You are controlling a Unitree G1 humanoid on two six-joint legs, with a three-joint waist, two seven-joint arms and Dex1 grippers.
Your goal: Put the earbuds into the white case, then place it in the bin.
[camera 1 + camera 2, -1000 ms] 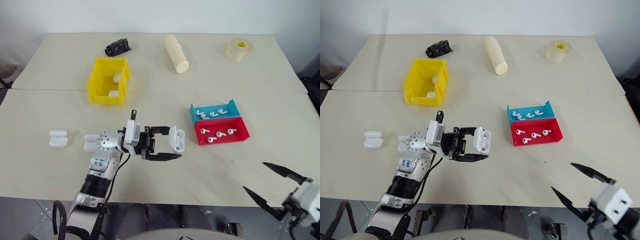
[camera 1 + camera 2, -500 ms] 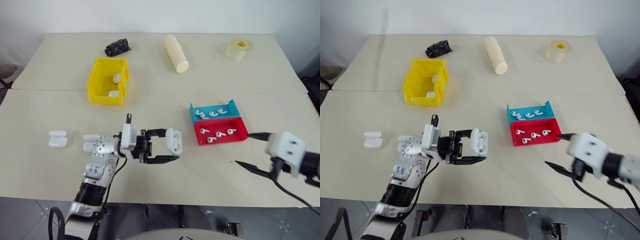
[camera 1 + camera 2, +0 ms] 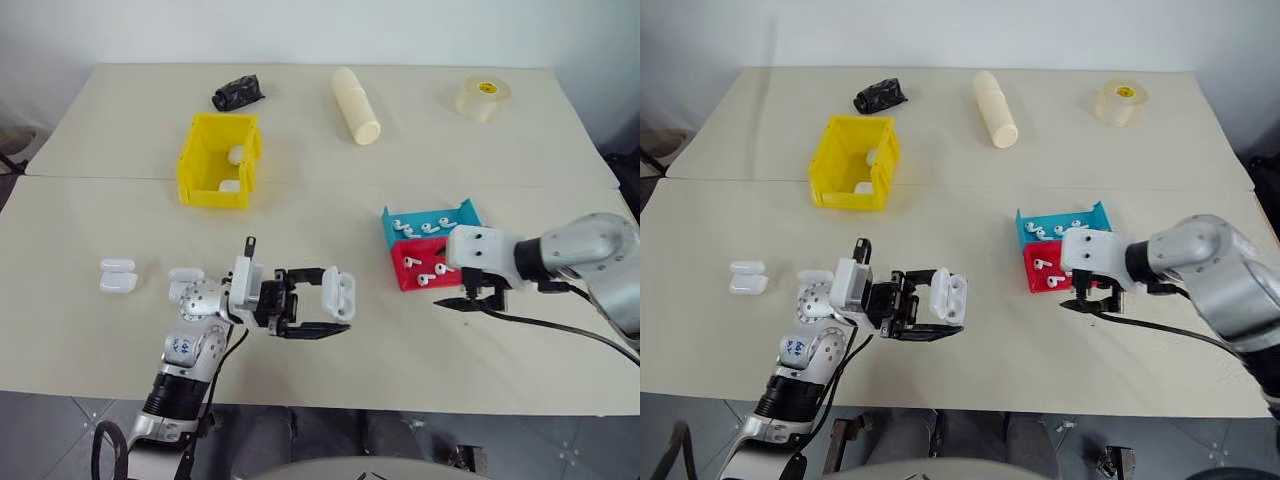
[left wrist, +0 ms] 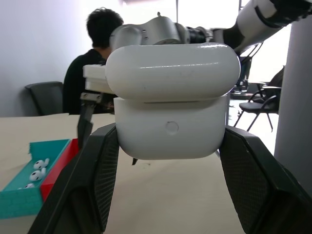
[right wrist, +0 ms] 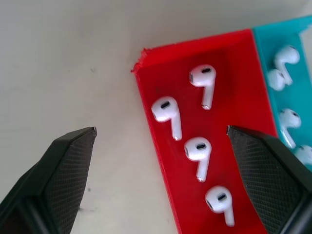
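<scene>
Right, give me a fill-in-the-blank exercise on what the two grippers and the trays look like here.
1. The left gripper is shut on a white ____.
2. The right gripper hangs open over the ____ tray.
3. That tray holds ____ earbuds.
4. The tray touching it, also holding earbuds, is ____.

Missing words: case; red; four; blue

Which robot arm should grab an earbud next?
Probably the right. Its pincer is open above the red tray of earbuds, while the left pincer is busy holding the white case.
</scene>
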